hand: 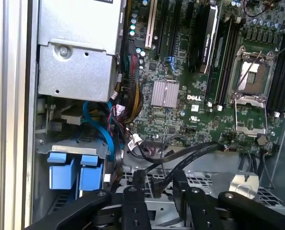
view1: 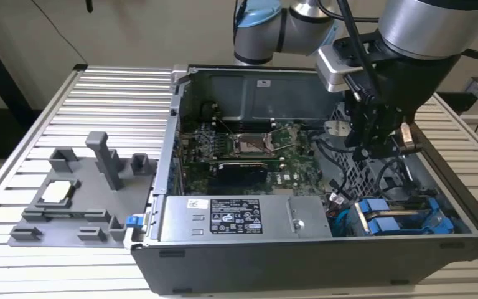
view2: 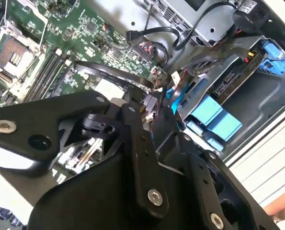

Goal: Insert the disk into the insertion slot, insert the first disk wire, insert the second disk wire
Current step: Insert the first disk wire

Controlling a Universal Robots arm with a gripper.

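One black disk wire (hand: 195,151) lies just below the closing gripper (hand: 156,186) above the perforated cage (hand: 214,182); the blue-framed disk (view1: 398,221) lies in the insertion slot (hand: 73,150) at the near corner of the computer case (view1: 305,261), exterior view's right.

Working off the power supply (view1: 239,218): disk (view1: 393,223) just on the exterior view's right, motherboard (view1: 248,149) behind, fixture plate (view1: 73,212) on the exterior view's left.

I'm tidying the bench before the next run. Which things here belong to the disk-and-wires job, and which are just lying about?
Part of the job:
disk in its blue frame
drive bay around it
black cable next to the hand

Not part of it:
grey parts tray
labelled power box
green circuit board
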